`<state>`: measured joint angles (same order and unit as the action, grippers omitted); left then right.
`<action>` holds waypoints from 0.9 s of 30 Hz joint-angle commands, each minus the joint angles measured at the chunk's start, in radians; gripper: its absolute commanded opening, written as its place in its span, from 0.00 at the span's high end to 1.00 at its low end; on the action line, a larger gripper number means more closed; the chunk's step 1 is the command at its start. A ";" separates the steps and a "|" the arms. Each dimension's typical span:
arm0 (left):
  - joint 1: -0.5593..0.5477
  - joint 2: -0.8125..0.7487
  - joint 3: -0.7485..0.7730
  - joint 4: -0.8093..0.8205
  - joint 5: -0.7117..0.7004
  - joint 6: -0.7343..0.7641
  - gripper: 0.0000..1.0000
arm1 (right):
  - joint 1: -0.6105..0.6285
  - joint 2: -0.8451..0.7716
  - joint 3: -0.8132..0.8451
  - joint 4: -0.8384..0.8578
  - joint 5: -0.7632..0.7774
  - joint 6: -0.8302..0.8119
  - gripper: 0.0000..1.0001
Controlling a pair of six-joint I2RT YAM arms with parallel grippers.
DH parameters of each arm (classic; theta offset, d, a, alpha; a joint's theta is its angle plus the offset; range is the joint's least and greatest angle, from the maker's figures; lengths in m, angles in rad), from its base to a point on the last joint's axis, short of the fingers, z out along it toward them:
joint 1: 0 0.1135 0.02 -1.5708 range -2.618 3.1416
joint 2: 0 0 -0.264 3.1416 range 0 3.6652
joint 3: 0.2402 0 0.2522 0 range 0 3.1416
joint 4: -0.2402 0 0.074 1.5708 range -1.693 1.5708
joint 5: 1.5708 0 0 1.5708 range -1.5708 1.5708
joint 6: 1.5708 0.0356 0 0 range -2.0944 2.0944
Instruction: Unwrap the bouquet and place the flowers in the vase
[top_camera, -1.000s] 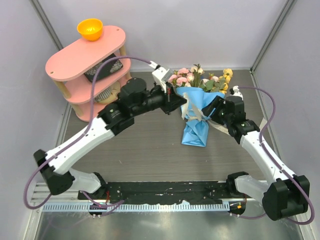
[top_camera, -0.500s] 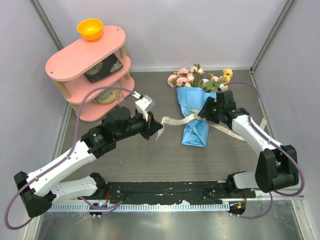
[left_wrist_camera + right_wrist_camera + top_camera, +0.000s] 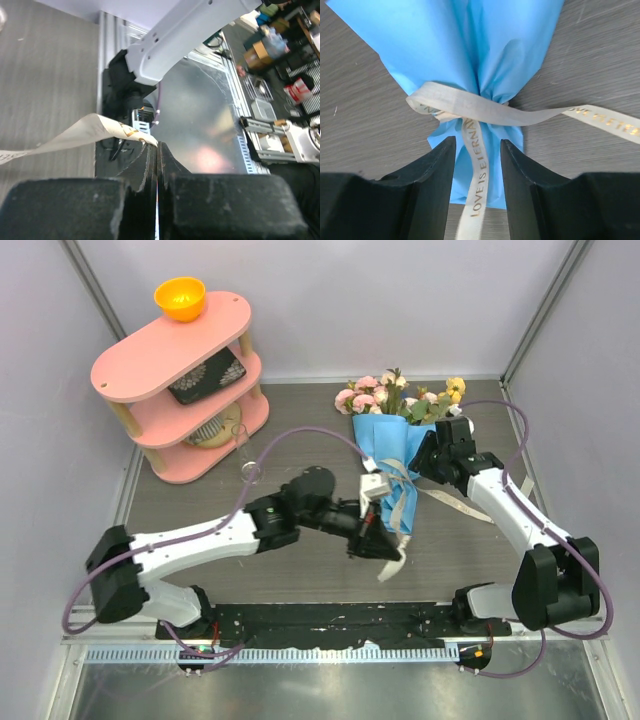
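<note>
At frame centre the left gripper (image 3: pixel 385 543) pinches the cream ribbon (image 3: pixel 75 137) tight. Right of it, the right gripper (image 3: pixel 477 170) hangs open over the bouquet (image 3: pixel 385 445).

1. One bouquet (image 3: pixel 385 440) in blue paper was on the counter (image 3: pixel 300 400); its blooms were too small to count.
2. One cream ribbon (image 3: pixel 470 106) was tied around it.
3. One clear glass vase (image 3: pixel 244 455) was there.
4. One pink shelf unit (image 3: pixel 150 355) had three tiers.
5. One orange bowl (image 3: pixel 180 298) sat on it.
6. One dark patterned item (image 3: pixel 208 375) and one tan item (image 3: pixel 212 430) lay on the lower tiers.
7. There were two grippers: the left gripper (image 3: pixel 157 150) and the right gripper (image 3: pixel 477 145).
</note>
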<state>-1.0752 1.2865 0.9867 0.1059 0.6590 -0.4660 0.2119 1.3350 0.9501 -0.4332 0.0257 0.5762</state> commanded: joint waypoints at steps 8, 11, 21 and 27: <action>-0.080 0.076 0.129 -0.103 -0.111 0.184 0.26 | 0.003 -0.043 0.003 0.025 -0.142 -0.009 0.56; -0.016 0.060 0.121 -0.186 -0.131 0.167 0.27 | 0.026 0.001 -0.013 0.083 -0.197 -0.006 0.66; 0.204 0.305 0.202 -0.109 -0.309 -0.065 0.62 | 0.030 0.107 -0.057 0.080 -0.030 -0.024 0.82; 0.213 0.525 0.279 0.008 -0.349 -0.091 0.72 | 0.009 0.110 -0.083 0.060 0.049 -0.015 0.83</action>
<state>-0.8616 1.7176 1.2007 0.0124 0.3504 -0.5228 0.2310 1.4673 0.8837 -0.3779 -0.0097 0.5621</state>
